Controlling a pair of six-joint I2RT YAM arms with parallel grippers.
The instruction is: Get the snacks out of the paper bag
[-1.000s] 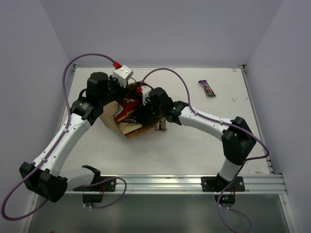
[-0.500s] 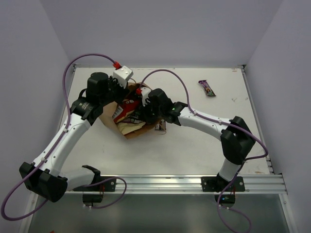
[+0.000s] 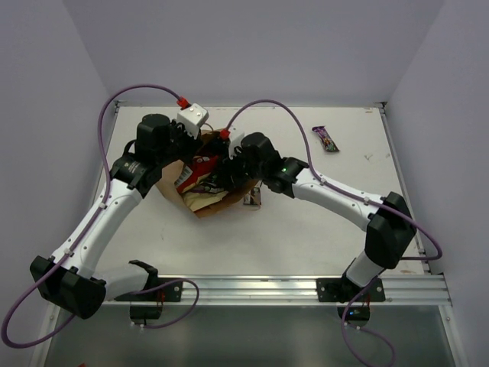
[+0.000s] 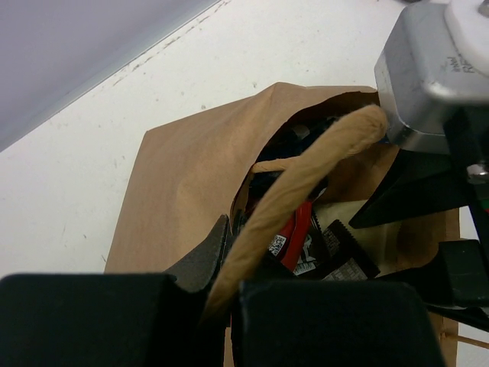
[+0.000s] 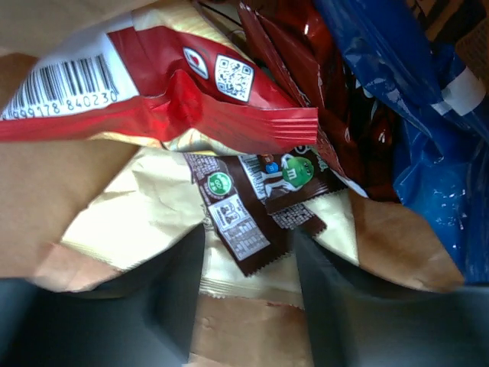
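— What stands around the flat white tabletop (image 3: 306,229)?
— Plain pale lilac walls (image 3: 252,46) at nine, twelve and three o'clock, meeting its edges.
— And at six o'clock?
— A silver aluminium rail (image 3: 252,284) runs along the near edge, with a dull grey surface (image 3: 252,336) below it. The light is even, the shadows soft.

A robotics lab test cell: a white tabletop (image 3: 306,229) boxed by plain pale walls (image 3: 252,46) at its far and side edges, an aluminium rail (image 3: 252,289) along the near edge.
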